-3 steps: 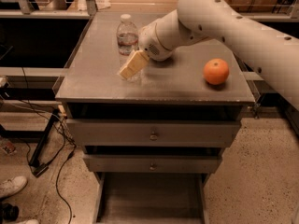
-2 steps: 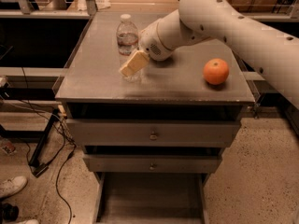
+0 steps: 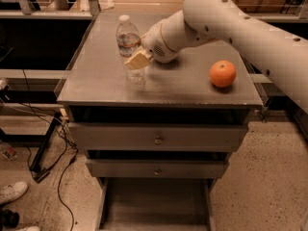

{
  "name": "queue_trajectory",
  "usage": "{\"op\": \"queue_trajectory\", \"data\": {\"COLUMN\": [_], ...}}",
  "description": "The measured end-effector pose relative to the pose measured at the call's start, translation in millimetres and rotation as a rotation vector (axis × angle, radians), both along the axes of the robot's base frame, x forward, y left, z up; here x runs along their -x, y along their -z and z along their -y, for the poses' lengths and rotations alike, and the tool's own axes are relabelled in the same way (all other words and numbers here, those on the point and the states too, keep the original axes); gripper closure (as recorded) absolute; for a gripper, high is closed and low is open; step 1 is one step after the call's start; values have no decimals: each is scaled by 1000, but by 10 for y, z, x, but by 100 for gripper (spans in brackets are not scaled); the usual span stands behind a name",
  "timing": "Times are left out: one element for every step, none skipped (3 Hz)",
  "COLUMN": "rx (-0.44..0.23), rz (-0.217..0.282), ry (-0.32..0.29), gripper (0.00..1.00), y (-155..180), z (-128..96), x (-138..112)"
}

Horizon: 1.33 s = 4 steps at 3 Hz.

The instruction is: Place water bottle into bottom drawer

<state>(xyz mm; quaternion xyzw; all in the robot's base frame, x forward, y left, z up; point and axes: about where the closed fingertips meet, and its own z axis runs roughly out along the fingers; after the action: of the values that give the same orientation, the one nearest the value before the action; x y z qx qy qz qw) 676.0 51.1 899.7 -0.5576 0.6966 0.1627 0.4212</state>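
Observation:
The water bottle (image 3: 127, 36) is clear with a white cap and stands on the far left part of the grey cabinet top (image 3: 101, 81). My gripper (image 3: 137, 60) is at the end of the white arm, right against the bottle's front right side, over its lower half. The bottle's lower part is partly hidden behind it. The bottom drawer (image 3: 154, 203) is pulled out at the foot of the cabinet, and its shallow tray shows nothing inside.
An orange (image 3: 223, 73) lies on the right of the cabinet top. Two knobbed drawers (image 3: 157, 139) are shut above the bottom one. Cables (image 3: 57, 158) and a shoe (image 3: 12, 192) lie on the floor at the left. Dark shelving stands behind.
My gripper has moved a little closer against the bottle. The bottle has tipped a little to the left; the orange and the drawers have not moved.

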Motion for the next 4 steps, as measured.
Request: {"op": "queue_trajectory", "data": {"rx": [0,0,0,3], "rz": [0,0,-3,-10], "ry": [0,0,9,33], "gripper": [89,100,100,100], "y": [0,-1,-118,-284], "z": [0,0,63,188], "x": [0,1,111,319]}}
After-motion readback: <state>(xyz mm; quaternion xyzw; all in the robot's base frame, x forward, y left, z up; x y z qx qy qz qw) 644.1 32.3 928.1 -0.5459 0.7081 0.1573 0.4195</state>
